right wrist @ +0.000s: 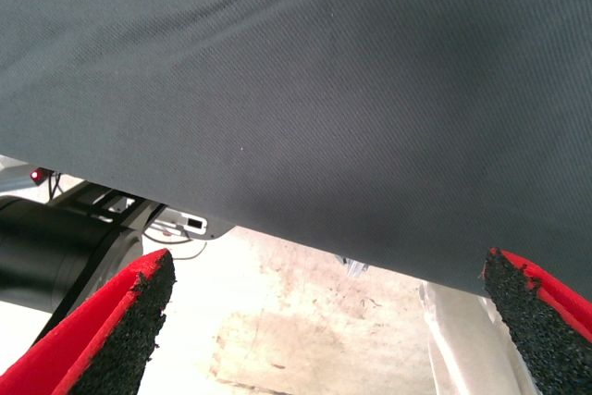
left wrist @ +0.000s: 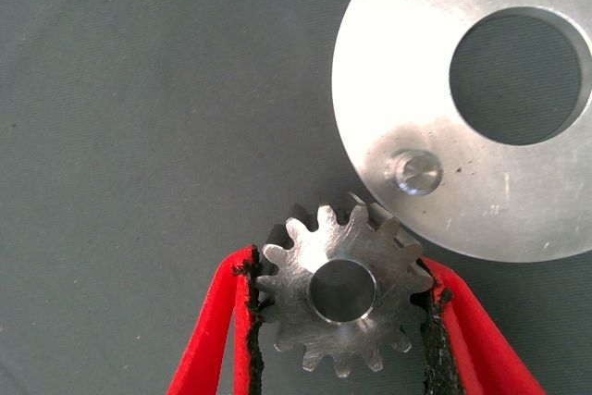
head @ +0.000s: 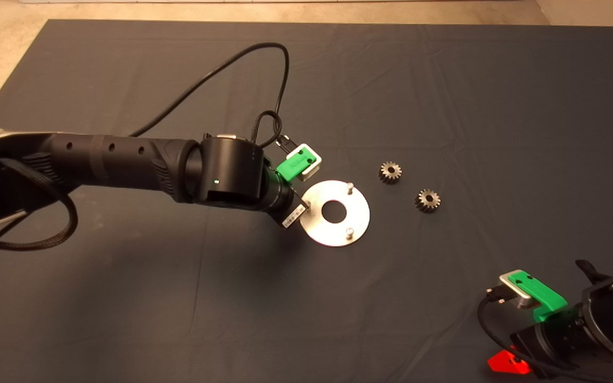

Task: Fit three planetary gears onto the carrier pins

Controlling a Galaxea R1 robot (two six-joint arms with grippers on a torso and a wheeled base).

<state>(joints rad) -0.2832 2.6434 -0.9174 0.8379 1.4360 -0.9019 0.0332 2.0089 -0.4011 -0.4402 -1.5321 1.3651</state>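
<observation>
Gear held just off its pin, so a miss is easy here

The gear [left wrist: 340, 290] is pinched by the left claw [left wrist: 340, 321] beside the disc [left wrist: 407, 90], bore not lined up with the nearest pin [left wrist: 413, 172]; teeth could be snagged on the rim. Two gears [head: 390, 172] are left on the counter [head: 125, 298]. The right claw [right wrist: 324, 321] is parked at the near right edge, spread wide, nothing held.

Silver gear [left wrist: 344, 295] between red fingers [left wrist: 217, 330], shiny silver disc [left wrist: 421, 108], dark grey mat [head: 445, 96].

Left hand [left wrist: 340, 321] clamped, arm extended mid-mat — right hand [right wrist: 324, 321] parked, fingers spread.
</observation>
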